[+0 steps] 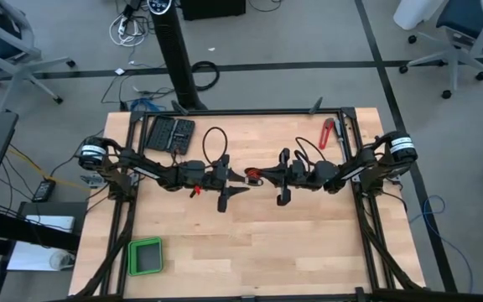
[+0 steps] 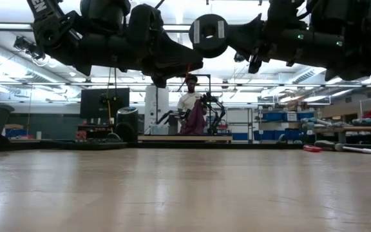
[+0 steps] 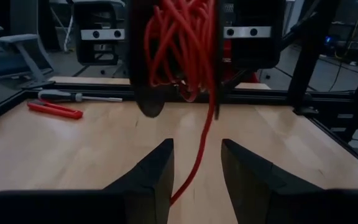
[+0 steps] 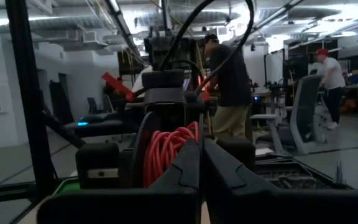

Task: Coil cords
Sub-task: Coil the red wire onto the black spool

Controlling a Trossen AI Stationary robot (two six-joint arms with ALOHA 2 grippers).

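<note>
Red cord (image 3: 179, 46), wound into a bundle apparently pinched by the pressed-together right gripper (image 1: 257, 176), trails a loose strand between the spread left gripper (image 3: 196, 165) fingers for further winding.

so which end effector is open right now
The left end effector: fingers apart, a strand of the red cord running between them. The right end effector is shut, by the bundle.

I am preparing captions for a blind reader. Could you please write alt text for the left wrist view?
A bundle of thin red cord is wound on the right tool facing the camera, and one strand hangs down between the open fingers of the left tool. Behind, a red-handled hand tool lies on the wooden table.
</note>
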